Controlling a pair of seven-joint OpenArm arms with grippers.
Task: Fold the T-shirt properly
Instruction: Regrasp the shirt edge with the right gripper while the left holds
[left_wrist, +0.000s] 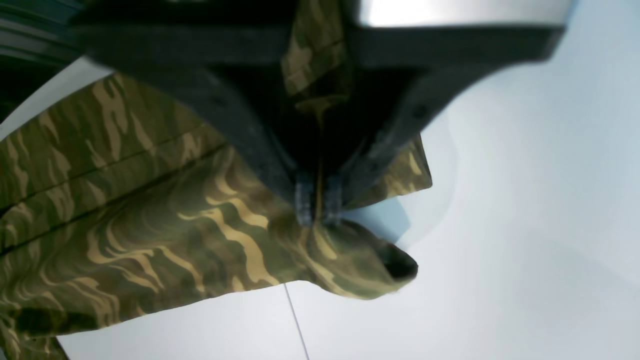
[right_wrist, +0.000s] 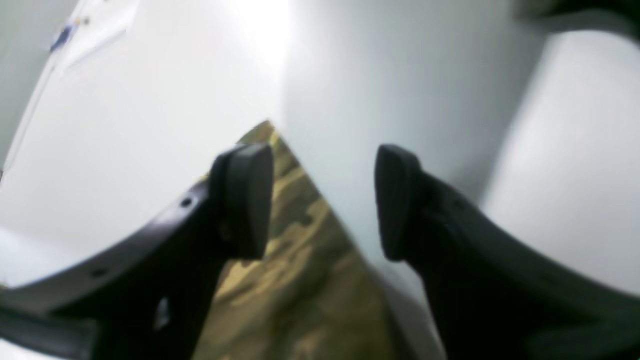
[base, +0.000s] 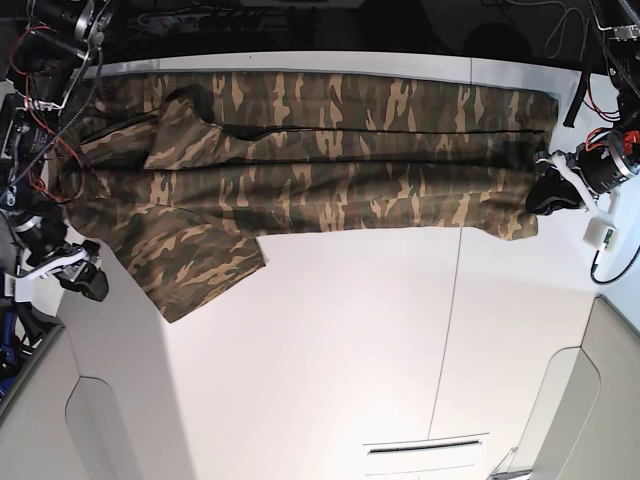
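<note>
The camouflage T-shirt lies spread lengthwise along the far side of the white table, with one sleeve sticking out toward the front left. My left gripper is at the shirt's right end. In the left wrist view it is shut on a fold of the shirt, and cloth runs up between the jaws. My right gripper is beside the shirt's left end, near the sleeve. In the right wrist view it is open and empty, with a pointed shirt edge below it.
The white table has a thin seam running front to back. Grey rounded panels sit at the front left and front right. A narrow slot is near the front edge. Cables hang by both arms.
</note>
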